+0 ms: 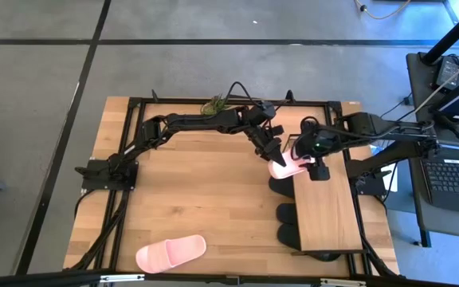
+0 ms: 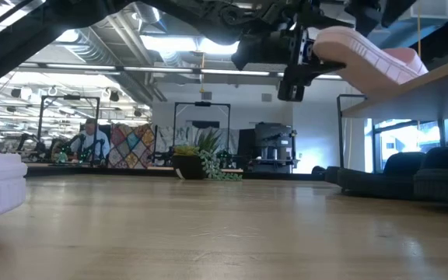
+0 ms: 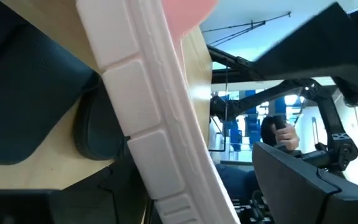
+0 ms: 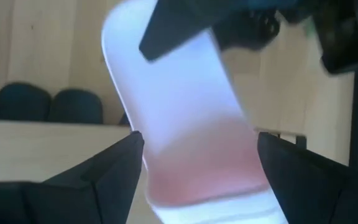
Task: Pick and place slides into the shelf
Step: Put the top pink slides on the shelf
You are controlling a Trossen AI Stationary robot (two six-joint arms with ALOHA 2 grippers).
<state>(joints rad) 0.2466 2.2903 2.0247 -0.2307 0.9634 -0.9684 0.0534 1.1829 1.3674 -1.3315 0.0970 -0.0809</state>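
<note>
A light pink slide (image 1: 286, 168) lies tilted at the far end of the shelf's wooden top board (image 1: 329, 215). My left gripper (image 1: 272, 154) reaches in from the table's left and is part open around the end of the slide that overhangs the board. My right gripper (image 4: 197, 140) points down over the same slide, open, one finger on either side of it (image 4: 185, 112). Black slides (image 1: 282, 185) sit under the shelf with their toes poking out. A second pink slide (image 1: 171, 253) lies flat on the table near its front edge. My left gripper is part open around the pink slide's overhanging end (image 4: 126, 43), one finger lying over the top face; the other finger is hidden by the slide. It comes nearly level from the table's left. That end (image 2: 321, 43) is raised, and the other end (image 2: 414, 70) rests on the shelf's top. Whether my right gripper's fingers (image 4: 126, 155) touch the slide's edges, I cannot tell.
The shelf (image 2: 418, 85) stands along the table's right side with black slides (image 2: 426, 171) beneath it. A small potted plant (image 1: 213, 104) sits at the far edge. Bare wooden tabletop (image 1: 205, 199) stretches between the shelf and the left arm's base.
</note>
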